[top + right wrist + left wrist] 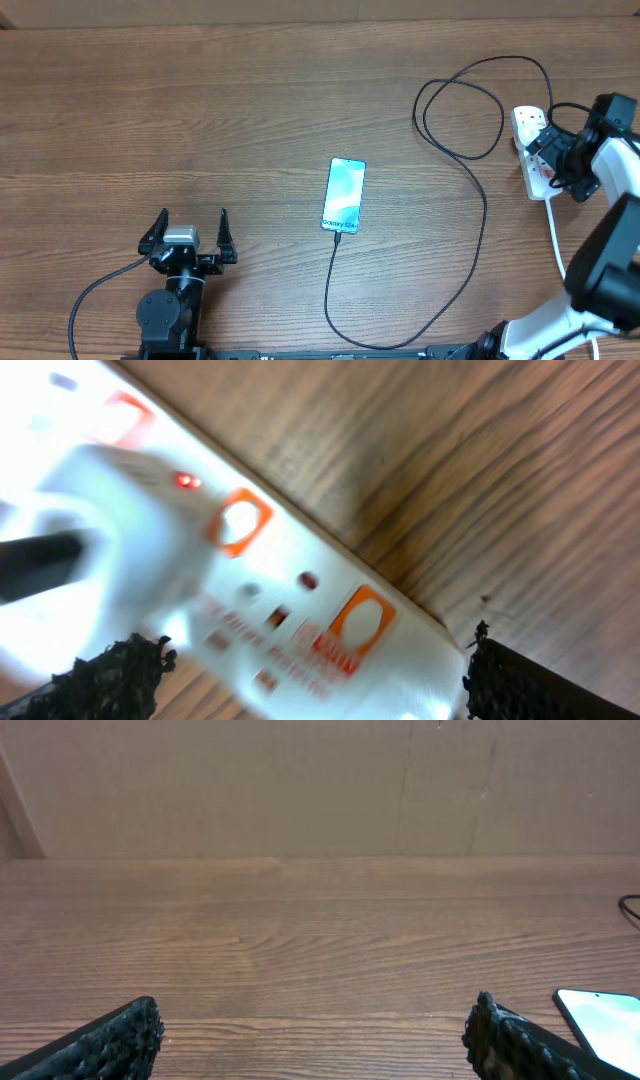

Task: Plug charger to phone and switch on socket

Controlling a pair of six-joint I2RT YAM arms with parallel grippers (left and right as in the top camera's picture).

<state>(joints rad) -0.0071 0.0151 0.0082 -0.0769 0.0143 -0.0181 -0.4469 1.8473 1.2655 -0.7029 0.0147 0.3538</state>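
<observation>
1. One slim rectangular phone (pixel 343 195), its glossy blue-and-white screen lit inside a black bezel, lies flat near the middle of the grained wooden table (pixel 200 100).
2. One thin black charger (pixel 486 212) cable meets its lower edge, then curves right and loops up to the socket (pixel 527 122).
3. That socket, a long white plastic strip with orange-red switch frames and a small red light, lies at the table's right edge.
4. Right gripper (pixel 315 670) hangs just above it, rough black fingers spread wide, gripping nothing.
5. Left gripper (pixel 192 218) sits near-left, fingers wide apart, empty.
</observation>
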